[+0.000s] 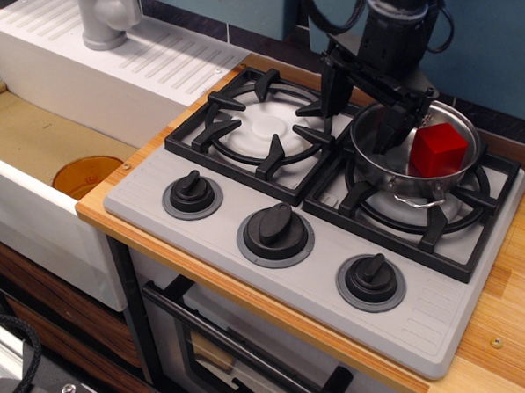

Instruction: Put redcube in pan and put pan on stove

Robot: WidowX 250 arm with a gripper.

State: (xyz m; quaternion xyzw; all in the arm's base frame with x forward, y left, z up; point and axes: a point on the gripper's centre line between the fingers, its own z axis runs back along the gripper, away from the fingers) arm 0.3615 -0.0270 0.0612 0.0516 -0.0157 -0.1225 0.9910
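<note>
**Red block in pot, pot on burner**

A wood counter is being shown w/ a blue wall behind. The grey stove is being held by it. The pan is sitting on the right burner, w/ the redcube resting inside. The black gripper is hanging spread wide over the pan's left rim, one finger outside, one inside, nothing held. A white sink & tap are seen at left. Three knobs are lined up in front.

Left burner free; claw straddles pan rim.
</note>
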